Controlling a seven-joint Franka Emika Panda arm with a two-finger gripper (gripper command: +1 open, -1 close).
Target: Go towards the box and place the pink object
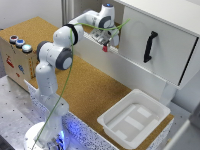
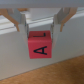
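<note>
Since the wrist view looks straight down the fingers (image 2: 19, 21), the nearest thing it shows is the pink object (image 2: 39, 45), a small reddish-pink cube with a black letter A on the face toward the camera, hanging between the two pale fingers, which close on its upper part from either side; the gripper (image 2: 40, 25) is therefore clamped narrowly on the cube, though the exact contact patches are blurred. I judge the cube to be light and stiff, like a toy letter block, with flat, fairly smooth faces that give the pads good purchase; it should neither squash nor break, and the hold on opposite flat sides near the top looks the sensible one, though a smooth block held that high could swing or slip if moved sharply. Behind it runs a pale ledge, with a strip of cork-brown table (image 2: 60, 70) below. In the exterior view the gripper (image 1: 106, 45) hangs high beside the white cabinet (image 1: 160, 35), the cube a tiny red speck at its tip, well apart from the box (image 1: 112, 122), which sits empty at the table's edge toward the exterior view's lower right; a cardboard box (image 1: 17, 57) with round buttons stands at the far left
</note>
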